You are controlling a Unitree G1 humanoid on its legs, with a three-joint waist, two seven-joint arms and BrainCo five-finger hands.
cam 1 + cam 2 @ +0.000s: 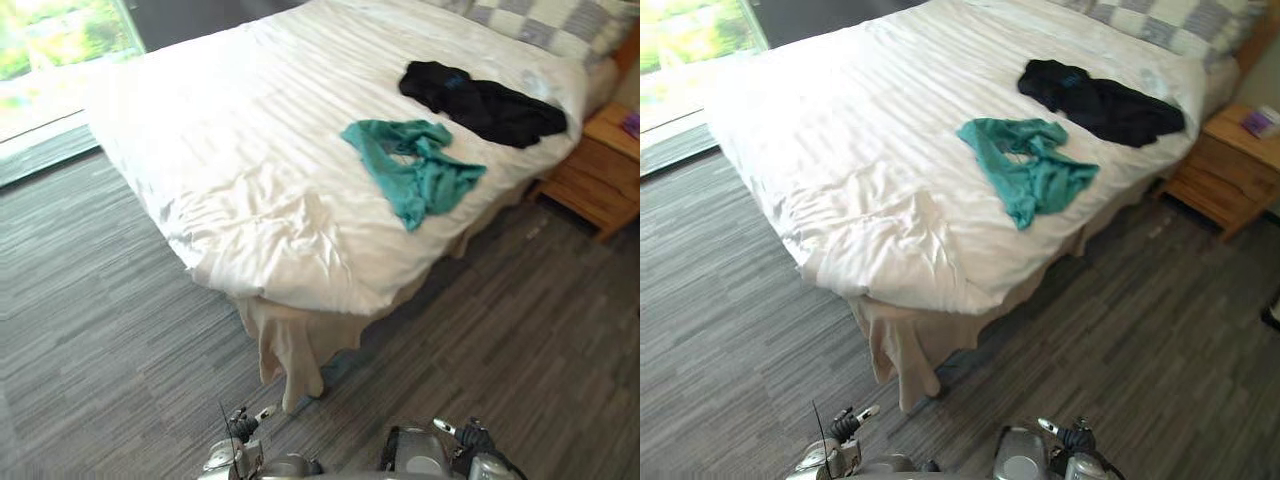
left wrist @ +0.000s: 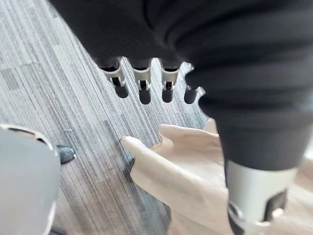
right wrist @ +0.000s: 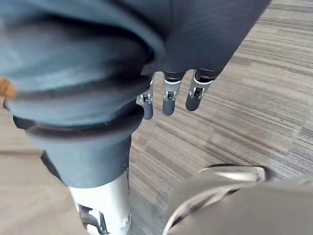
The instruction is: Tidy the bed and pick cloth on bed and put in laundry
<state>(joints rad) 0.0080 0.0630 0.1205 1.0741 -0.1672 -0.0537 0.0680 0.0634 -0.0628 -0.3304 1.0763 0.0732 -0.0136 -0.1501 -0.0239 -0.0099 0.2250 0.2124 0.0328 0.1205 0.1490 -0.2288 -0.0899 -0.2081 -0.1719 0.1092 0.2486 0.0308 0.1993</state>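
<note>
A teal cloth [image 1: 415,165] lies crumpled on the white bed [image 1: 250,150], near its right edge. A black cloth [image 1: 485,103] is spread just beyond it, closer to the pillows. My left hand [image 2: 142,81] hangs over the grey floor with straight fingers and holds nothing; the beige bed skirt [image 2: 186,166] shows past it. My right hand [image 3: 168,95] also hangs over the floor, fingers relaxed and empty. Both hands are well short of the clothes.
The duvet is wrinkled at the bed's near corner [image 1: 290,230], with the bed skirt [image 1: 290,350] hanging below it. Checkered pillows [image 1: 560,25] lie at the head. A wooden nightstand [image 1: 600,165] stands to the right of the bed, a window [image 1: 50,50] at far left.
</note>
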